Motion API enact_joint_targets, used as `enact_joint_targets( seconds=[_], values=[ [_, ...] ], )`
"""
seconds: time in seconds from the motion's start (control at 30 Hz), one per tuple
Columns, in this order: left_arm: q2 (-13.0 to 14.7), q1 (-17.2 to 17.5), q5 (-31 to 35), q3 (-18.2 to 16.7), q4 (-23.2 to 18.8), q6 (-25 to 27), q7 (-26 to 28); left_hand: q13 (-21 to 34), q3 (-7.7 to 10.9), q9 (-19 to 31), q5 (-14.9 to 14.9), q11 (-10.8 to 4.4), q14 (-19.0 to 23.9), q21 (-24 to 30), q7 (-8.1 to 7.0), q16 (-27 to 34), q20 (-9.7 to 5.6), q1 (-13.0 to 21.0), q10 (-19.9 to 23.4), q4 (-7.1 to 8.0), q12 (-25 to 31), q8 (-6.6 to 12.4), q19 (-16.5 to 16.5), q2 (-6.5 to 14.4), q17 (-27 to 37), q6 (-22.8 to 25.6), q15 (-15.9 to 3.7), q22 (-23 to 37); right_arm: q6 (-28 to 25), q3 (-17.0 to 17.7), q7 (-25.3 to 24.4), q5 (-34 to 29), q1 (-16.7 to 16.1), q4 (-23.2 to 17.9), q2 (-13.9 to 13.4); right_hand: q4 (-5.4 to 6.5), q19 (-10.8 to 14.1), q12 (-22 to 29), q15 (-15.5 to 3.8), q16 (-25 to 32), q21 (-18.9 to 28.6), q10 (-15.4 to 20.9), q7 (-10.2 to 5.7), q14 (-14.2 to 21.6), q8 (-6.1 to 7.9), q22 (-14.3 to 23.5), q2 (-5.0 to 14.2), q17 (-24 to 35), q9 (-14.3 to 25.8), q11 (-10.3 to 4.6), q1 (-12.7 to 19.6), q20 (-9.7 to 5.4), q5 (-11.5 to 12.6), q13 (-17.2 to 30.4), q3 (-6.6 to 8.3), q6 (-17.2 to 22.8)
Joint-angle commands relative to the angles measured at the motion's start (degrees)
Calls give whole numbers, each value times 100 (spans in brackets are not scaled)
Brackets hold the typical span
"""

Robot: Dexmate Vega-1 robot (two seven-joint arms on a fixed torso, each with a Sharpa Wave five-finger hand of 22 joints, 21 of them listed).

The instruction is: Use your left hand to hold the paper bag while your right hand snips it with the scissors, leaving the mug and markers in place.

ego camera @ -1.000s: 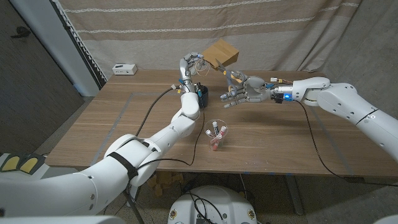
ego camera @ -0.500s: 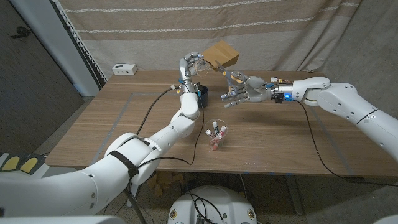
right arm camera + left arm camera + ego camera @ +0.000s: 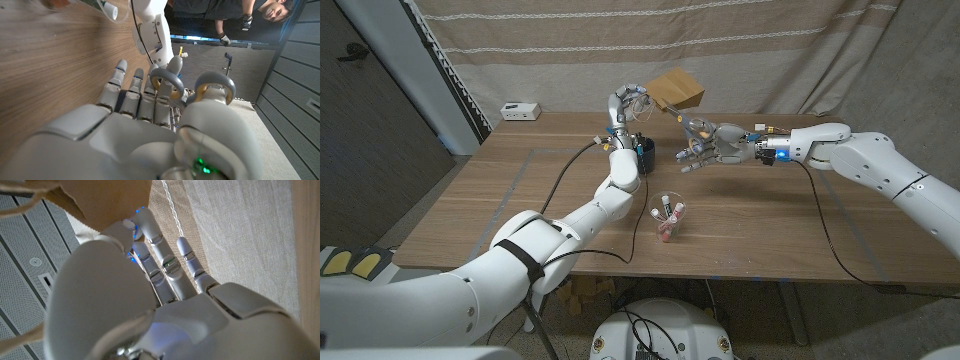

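Note:
My left hand [image 3: 624, 104] is raised over the table's far side and grips the brown paper bag [image 3: 677, 88] by its near edge. In the left wrist view the paper bag [image 3: 102, 202] sits against my thumb and fingers [image 3: 165, 265]. To the bag's right, a little lower, my right hand [image 3: 710, 143] holds the grey-handled scissors [image 3: 696, 125]. Its fingers pass through the scissors' loops [image 3: 216, 86]; the blades point toward the bag. A dark blue mug [image 3: 642, 150] stands under the left hand. A clear cup of markers [image 3: 667, 214] stands nearer the front.
A small white box [image 3: 520, 110] lies at the table's [image 3: 470, 210] back left. A black cable [image 3: 830, 245] trails from the right arm across the table. A curtain [image 3: 770, 50] hangs behind. A person [image 3: 260, 12] stands beyond the table in the right wrist view.
My right hand with the scissors has closed slightly. The left hand, bag, mug and markers stay put.

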Motion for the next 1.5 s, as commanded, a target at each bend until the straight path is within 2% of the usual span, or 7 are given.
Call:
enact_joint_targets(
  seconds=[0.03, 0.3, 0.7, 0.83, 1.0, 1.3, 1.5],
  values=[
    [-87, -115, -88, 38, 321, -230, -224, -1, 48, 9, -28, 14, 49, 60, -25, 24, -754, -12, 32, 11, 22, 24, -26, -32, 7, 42, 5, 7, -152, 35, -306, 75, -26, -81, 39, -56, 139, 119, -123, 84, 57, 380, -37, 276, 436, 24, 70, 25, 139, -134, 301, -143, -61, 19, 208, 384],
    [-124, -176, -132, 90, 524, -382, -406, 2, 92, 0, -66, 16, 38, 87, -5, 36, -759, -19, 33, 4, 24, 26, -32, -40, 2, 30, 4, 1, -280, 174, -767, 230, -157, -220, 44, -62, 277, 270, -534, 234, 99, 885, -64, 764, 702, 47, 240, 89, 141, -351, 872, -454, -142, 46, 724, 886],
    [-106, -234, -132, 92, 637, -476, -336, -27, 137, -23, -148, 20, 32, 145, 12, 41, -776, -27, 28, -6, 6, 28, -58, -55, -15, 17, 3, -3, -338, 153, -786, 244, -86, -191, 60, 160, 247, 328, -785, 340, 131, 1035, 128, 869, 1011, 90, 270, 257, 660, -406, 1465, -616, -379, 109, 1555, 690],
    [-114, -270, -144, 83, 723, -502, -286, -29, 152, -33, -160, 18, 21, 149, 9, 33, -775, -24, 22, -9, 2, 23, -63, -55, -25, 12, 3, -7, -405, 185, -937, 281, -105, -235, 56, 223, 305, 873, -1152, 661, 199, 1856, 193, 1360, 1185, 103, 193, 431, 906, -446, 1897, -736, -583, 465, 1970, 688],
    [-106, -290, -149, 89, 768, -522, -250, -32, 177, -24, -181, 19, 18, 157, 12, 26, -770, -30, 20, -8, 0, 32, -74, -56, -39, 3, 3, -13, -500, 334, -1285, 507, -261, -313, 84, 274, 440, 1803, -1365, 1328, 334, 2211, 191, 2211, 1162, 139, 165, 889, 910, -788, 2187, -906, -648, 1539, 2115, 736],
    [-70, -280, -104, 100, 719, -522, -109, -47, 213, -31, -219, 20, 17, 183, 8, 13, -768, -38, 14, -9, -9, 41, -88, -61, -65, -2, 2, -17, -578, 397, -1512, 698, -334, -316, 160, 268, 904, 3569, -1433, 2316, 926, 1789, 229, 2974, 858, 421, 173, 1765, 873, -883, 2813, -1317, -636, 4131, 2245, 664],
    [-63, -272, -91, 98, 694, -521, -62, -51, 224, -31, -241, 21, 24, 204, 12, 19, -772, -48, 22, -9, -8, 41, -98, -66, -64, -20, 2, -14, -597, 435, -1580, 806, -388, -325, 189, 308, 904, 3762, -1356, 3520, 1387, 1602, 203, 3376, 885, 862, 73, 2904, 1191, -962, 2876, -1528, -655, 4667, 2080, 551]
  ],
)
